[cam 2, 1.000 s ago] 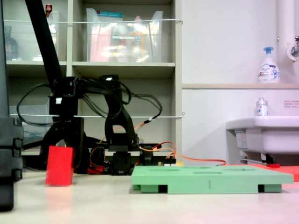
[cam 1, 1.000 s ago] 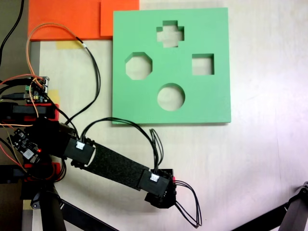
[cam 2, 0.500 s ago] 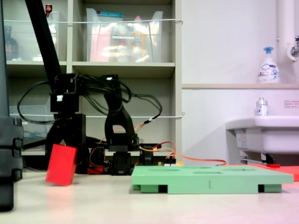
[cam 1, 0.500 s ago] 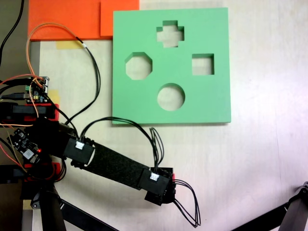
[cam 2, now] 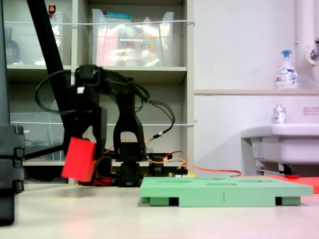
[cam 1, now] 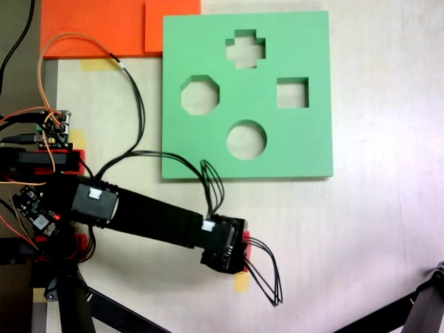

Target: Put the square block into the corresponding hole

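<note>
First exterior view: arm reaching across the table (cam 1: 388, 229), wrist hiding the cube; square hole (cam 1: 292, 93) lying up and rightward on the green board (cam 1: 312, 146).
Second exterior view: gripper (cam 2: 84, 149) clamping the tilted red cube (cam 2: 79, 159), hanging clear of the table, board (cam 2: 224, 191) to its right.

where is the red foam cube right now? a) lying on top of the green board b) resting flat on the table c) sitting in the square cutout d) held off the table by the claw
d: in the second exterior view the small red foam cube hangs tilted in the claw, clear of the pale tabletop and off to that second exterior view's left of the flat green foam board.
</note>
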